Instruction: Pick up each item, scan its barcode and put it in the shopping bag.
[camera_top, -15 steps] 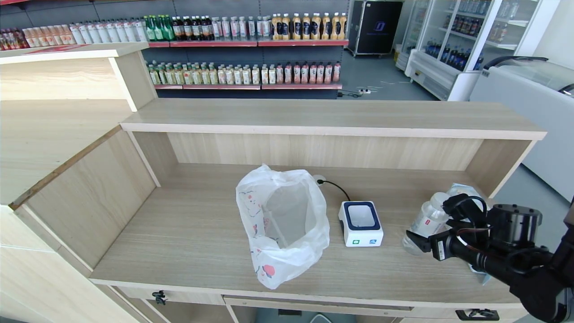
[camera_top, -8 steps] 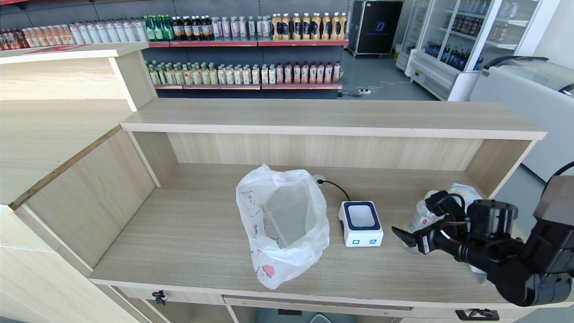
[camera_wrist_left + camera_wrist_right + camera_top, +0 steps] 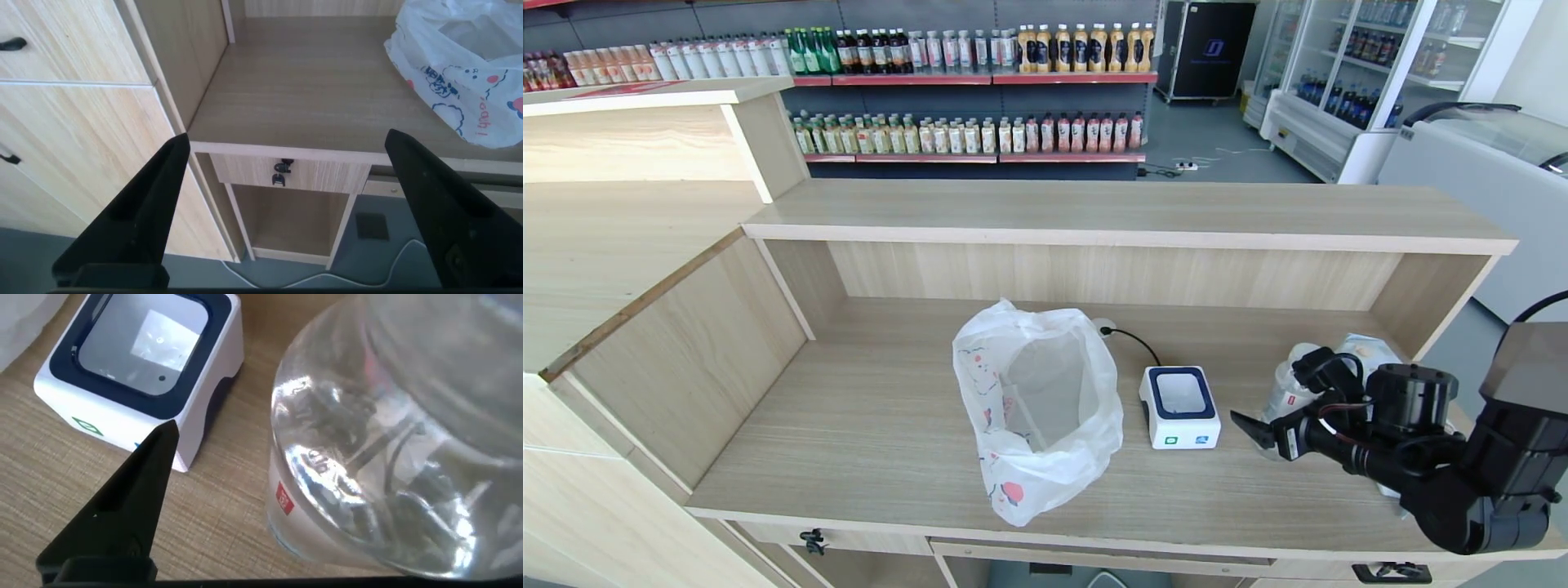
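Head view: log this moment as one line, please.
right end effector: open beside clear bottle | scanner: uncovered | shopping bag: open, upright | left end effector: open, clear of counter

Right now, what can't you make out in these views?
Bottle: barcode not seen; head view, right tool covers its lower part; right wrist view, too close, edges cut it off.
Packet behind the bottle: head view, arm hides most; kind unclear.
Shopping bag bottom: head view, its own front wall hides it.
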Motion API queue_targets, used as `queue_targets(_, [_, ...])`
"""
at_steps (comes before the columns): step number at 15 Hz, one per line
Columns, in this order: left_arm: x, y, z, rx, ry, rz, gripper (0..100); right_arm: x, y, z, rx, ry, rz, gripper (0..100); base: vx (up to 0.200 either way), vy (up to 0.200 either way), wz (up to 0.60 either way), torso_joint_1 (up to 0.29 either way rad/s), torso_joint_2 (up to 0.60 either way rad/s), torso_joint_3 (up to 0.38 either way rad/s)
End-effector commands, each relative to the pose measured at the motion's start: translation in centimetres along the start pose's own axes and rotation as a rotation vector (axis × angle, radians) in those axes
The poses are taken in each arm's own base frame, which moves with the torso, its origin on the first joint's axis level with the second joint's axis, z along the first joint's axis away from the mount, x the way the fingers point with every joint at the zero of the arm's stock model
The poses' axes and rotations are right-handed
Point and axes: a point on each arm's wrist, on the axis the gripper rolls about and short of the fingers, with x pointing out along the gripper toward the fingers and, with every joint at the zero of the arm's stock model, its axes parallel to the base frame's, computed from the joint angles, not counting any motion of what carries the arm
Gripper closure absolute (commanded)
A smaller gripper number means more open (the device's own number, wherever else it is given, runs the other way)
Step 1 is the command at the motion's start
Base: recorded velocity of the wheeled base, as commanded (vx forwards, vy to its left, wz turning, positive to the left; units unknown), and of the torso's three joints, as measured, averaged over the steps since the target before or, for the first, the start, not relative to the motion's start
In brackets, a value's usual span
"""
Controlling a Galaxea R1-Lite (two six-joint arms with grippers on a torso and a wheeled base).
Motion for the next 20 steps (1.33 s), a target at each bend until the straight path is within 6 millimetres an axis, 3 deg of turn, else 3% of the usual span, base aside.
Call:
queue_targets(1, [0.0, 0.0, 0.0, 0.0, 0.0, 0.0, 0, 0.1, -0.1, 0.0, 0.001, -0.002, -0.001, 0, 0.0, 0.0, 0.0, 0.0, 0.0, 0.0])
queue_targets(2, [0.0, 0.0, 0.0, 0.0, 0.0, 0.002, 0, 0.1, -0.1, 0.1, 0.0, -0.005, -0.002, 0, 0.0, 0.0, 0.0, 0.0, 0.0, 0.0])
queue_targets(3, [0.0, 0.0, 0.0, 0.0, 0.0, 0.0, 0, 0.1, -0.2, 0.0, 0.002, -0.004, -0.005, 100, 0.0, 0.0, 0.0, 0.0, 0.0, 0.0])
queue_targets(10, [0.0, 0.0, 0.0, 0.0, 0.0, 0.002, 0, -0.4, -1.6, -0.4, 0.019, -0.01, -0.003, 100, 0.0, 0.0, 0.0, 0.0, 0.0, 0.0])
queue_targets(14, [0.0, 0.0, 0.0, 0.0, 0.0, 0.0, 0, -0.9, -1.8, 0.5, 0.023, -0.045, 0.008, 100, 0.0, 0.0, 0.0, 0.0, 0.0, 0.0])
queue_targets(18, [0.0, 0.0, 0.0, 0.0, 0.0, 0.0, 0, -4.0, -1.8, 4.5, 0.15, -0.151, 0.054, 100, 0.0, 0.0, 0.0, 0.0, 0.0, 0.0])
queue_targets(20, [0.0, 0.0, 0.0, 0.0, 0.0, 0.002, 0, -8.1, -1.3, 9.1, 0.197, -0.196, 0.174, 100, 0.0, 0.0, 0.0, 0.0, 0.0, 0.0])
